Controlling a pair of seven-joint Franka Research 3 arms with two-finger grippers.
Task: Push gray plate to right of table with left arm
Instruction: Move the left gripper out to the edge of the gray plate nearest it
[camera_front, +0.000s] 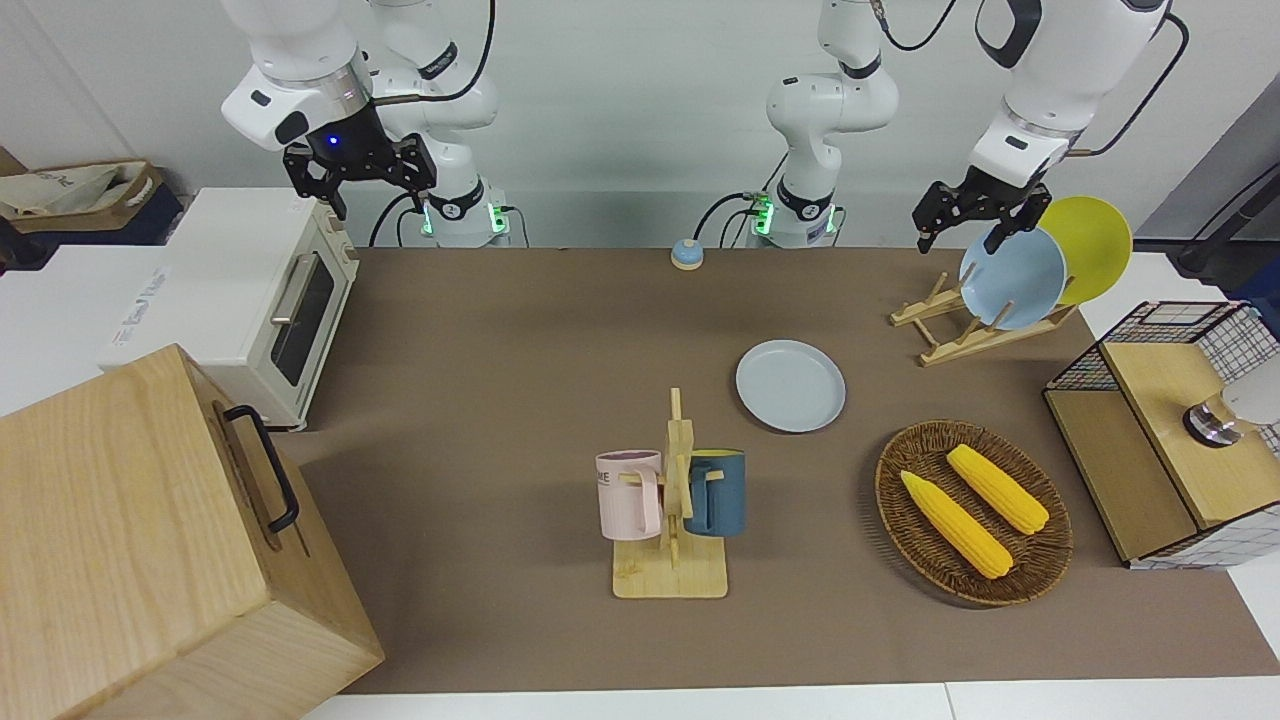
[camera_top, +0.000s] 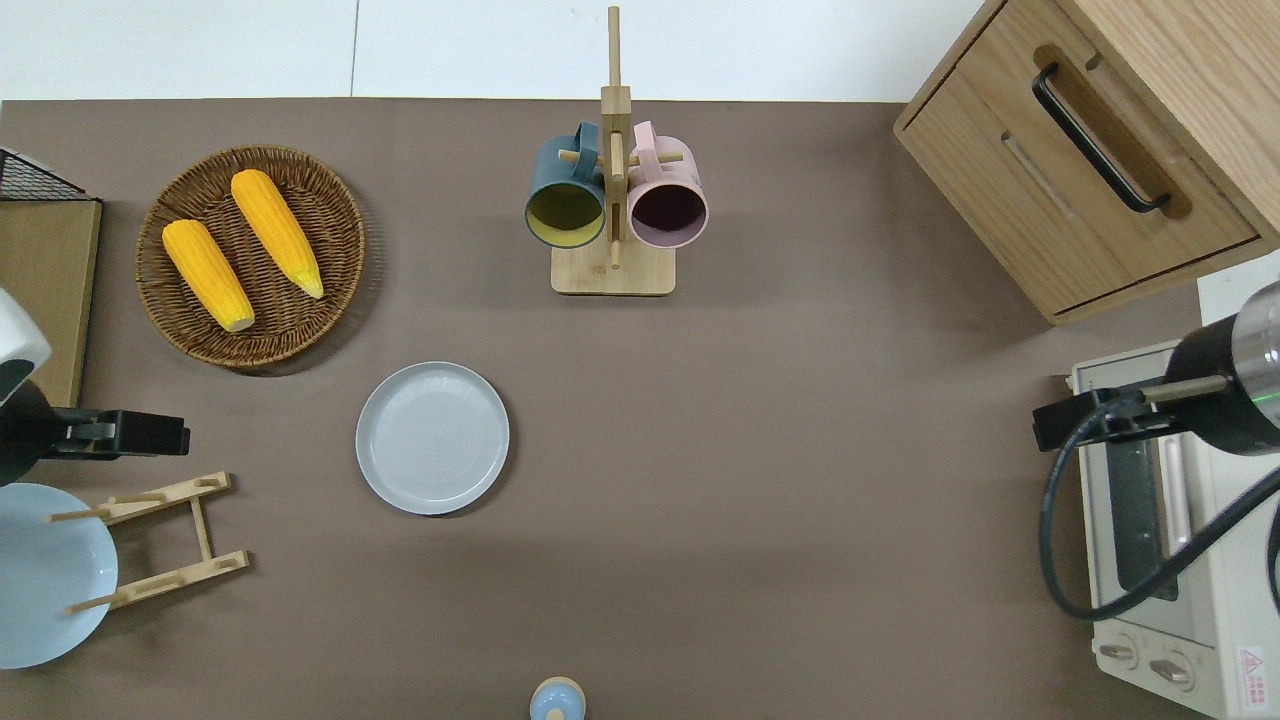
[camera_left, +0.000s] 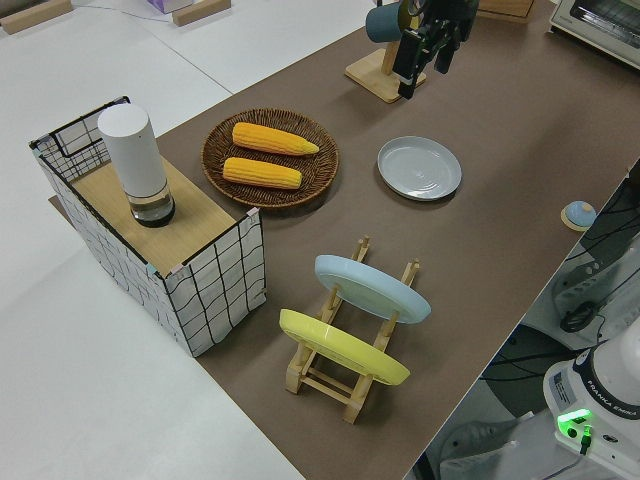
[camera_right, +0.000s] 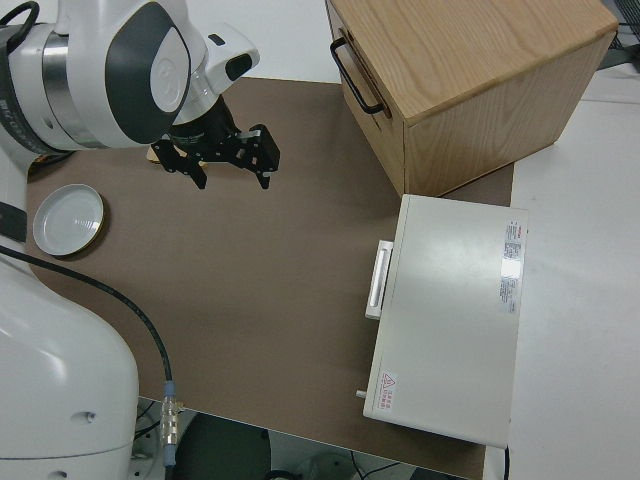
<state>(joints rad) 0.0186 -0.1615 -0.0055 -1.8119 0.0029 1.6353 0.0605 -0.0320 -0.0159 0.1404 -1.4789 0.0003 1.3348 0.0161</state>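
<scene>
Toward the middle of the surface (camera_top: 800, 450), well apart from the left jaws (camera_top: 150, 435), the gray plate (camera_top: 432, 437) lies flat and untouched, so the approach is likely yet to begin: those jaws, open and empty, must descend beside its rim to push; the right arm is parked.

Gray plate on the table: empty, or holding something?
Empty. The gray plate lies flat with only its bare surface showing.
</scene>
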